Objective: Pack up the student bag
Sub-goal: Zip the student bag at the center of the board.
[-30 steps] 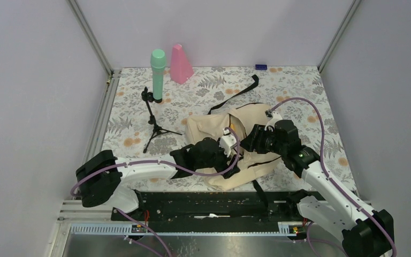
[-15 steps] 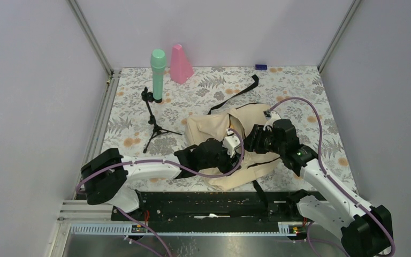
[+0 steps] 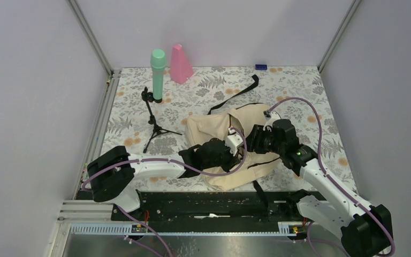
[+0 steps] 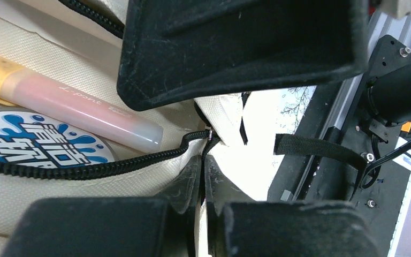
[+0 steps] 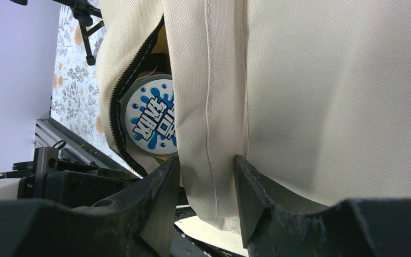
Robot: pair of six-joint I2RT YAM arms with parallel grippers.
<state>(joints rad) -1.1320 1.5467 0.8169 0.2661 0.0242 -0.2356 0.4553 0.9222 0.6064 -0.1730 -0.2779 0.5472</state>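
Left gripper (image 4: pixel 203 160): jaws pressed together, only the thin black pull cord between them, tips right at the end of the black zipper (image 4: pixel 85 168). It looks pinched on the student bag's zipper pull there. Just beyond and to the left of those tips in the left wrist view, inside the bag opening: a round blue-and-white disc (image 4: pixel 27 142) with a pale pink tube (image 4: pixel 80 110) lying next to it. To the right of the tips a black strap (image 4: pixel 316 150) runs off the bag. Right gripper (image 5: pixel 206 160): jaws partly apart, clamped on a fold of the bag's cream fabric that fills the gap. The disc shows just past its left finger, behind the zip edge. The bag lies flat on the floral table (image 3: pixel 139 96) directly under both grippers, which face each other tip to tip over its near side.
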